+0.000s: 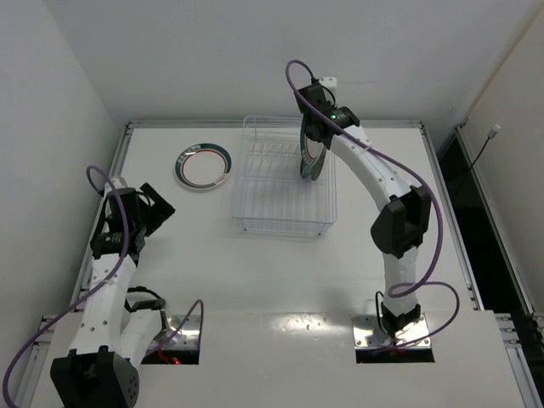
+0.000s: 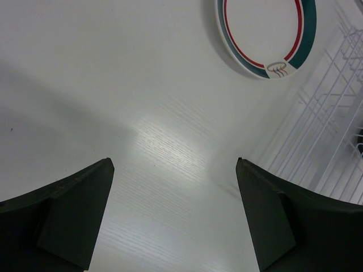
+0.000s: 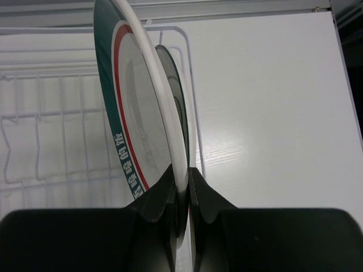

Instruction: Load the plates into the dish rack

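Note:
A white plate with a teal rim and red ring (image 3: pixel 133 107) hangs upright on its edge over the clear dish rack (image 3: pixel 51 113), with my right gripper (image 3: pixel 181 178) shut on its rim. Close behind it, by the rack's right wall, shows a second, darker plate (image 3: pixel 180 105). From above, the held plate (image 1: pixel 311 163) is over the right side of the rack (image 1: pixel 272 183), under the right gripper (image 1: pixel 313 140). Another teal-rimmed plate (image 1: pixel 204 166) lies flat on the table left of the rack. My left gripper (image 1: pixel 160 211) is open and empty, below that plate (image 2: pixel 264 34).
The rack's wire ribs (image 2: pixel 334 130) reach into the right edge of the left wrist view. A raised table edge (image 1: pixel 272 124) runs behind the rack. White walls close in the left and back sides.

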